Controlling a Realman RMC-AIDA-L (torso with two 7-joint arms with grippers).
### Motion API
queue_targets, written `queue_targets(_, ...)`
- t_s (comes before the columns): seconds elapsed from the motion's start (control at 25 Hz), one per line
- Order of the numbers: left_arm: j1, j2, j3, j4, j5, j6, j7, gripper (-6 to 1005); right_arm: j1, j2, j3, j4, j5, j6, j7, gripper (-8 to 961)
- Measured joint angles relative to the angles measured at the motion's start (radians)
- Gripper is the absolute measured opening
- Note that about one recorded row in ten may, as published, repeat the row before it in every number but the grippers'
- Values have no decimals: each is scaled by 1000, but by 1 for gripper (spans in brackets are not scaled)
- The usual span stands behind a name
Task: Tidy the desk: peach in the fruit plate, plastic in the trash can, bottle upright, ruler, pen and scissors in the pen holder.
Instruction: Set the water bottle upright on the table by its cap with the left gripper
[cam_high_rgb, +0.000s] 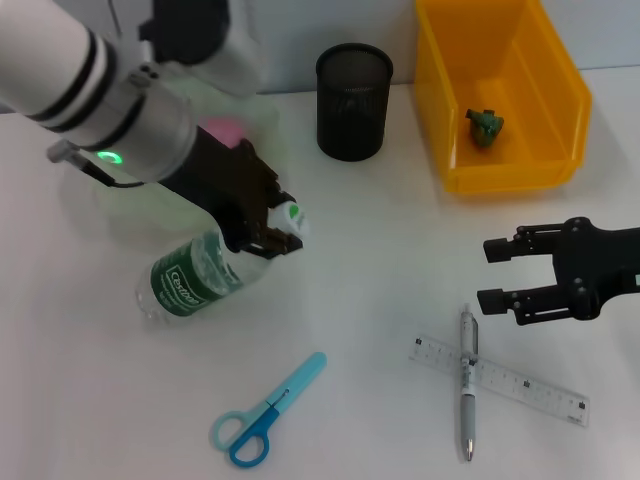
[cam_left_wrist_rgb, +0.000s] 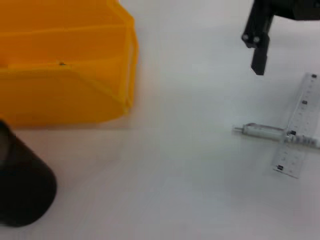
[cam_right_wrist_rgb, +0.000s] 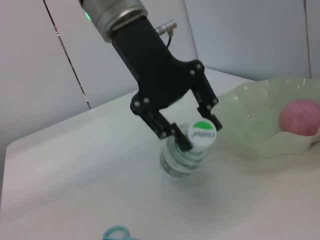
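Yellow bin (cam_high_rgb: 560, 100) — blue scissors (cam_high_rgb: 265, 412) — pink peach (cam_right_wrist_rgb: 300, 117).

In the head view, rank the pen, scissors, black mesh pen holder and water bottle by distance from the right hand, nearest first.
From the right hand, open at the table's right side:
1. Pen, just below it, lying across the ruler.
2. Black mesh pen holder, up and to the left.
3. Scissors, lower centre.
4. Water bottle, far left, at the left hand.

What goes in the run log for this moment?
left tool: shut on clear green-labelled plastic bottle neck, bottle tilted | right tool: open, above white desk | pink peach: plated
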Motion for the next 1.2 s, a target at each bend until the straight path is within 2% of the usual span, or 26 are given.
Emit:
queue_targets(0.04, 15, 1, -40, 16, 0, 13, 1, 440, 0, 0, 0, 0, 0, 0, 0, 758)
queue_targets(0.2, 31, 3, -88, 35, 0, 31, 7, 440, 0, 0, 1, 0, 0, 0, 0, 758)
queue_targets(0.24, 39, 3, -128, 43, -1, 47, 10, 440, 0, -1, 1, 0, 0, 0, 0, 758)
queue_targets(0.44, 45, 4, -169, 43, -1, 56, 13, 439, 0, -1, 1, 0, 0, 0, -1, 758)
queue_targets(0.48, 56, 4, -207, 47, -2, 62, 21, 439, 0, -1, 1, 0, 0, 0, -1, 758)
queue_targets(0.6, 63, 5, -247, 49, -3, 74, 24, 439, 0, 0, 1, 0, 0, 0, -2, 758)
queue_targets(0.68, 63, 5, -247, 49, -3, 74, 24, 439, 0, 0, 1, 0, 0, 0, -2, 758)
queue_targets(0.8, 77, 8, -310, 63, -3, 107, 33, 438, 0, 1, 1, 0, 0, 0, -2, 758)
queue_targets(1.2, 122, 11, -348, 125, 2, 153, 28, 438, 1, 2, 0, 0, 0, 0, -2, 757)
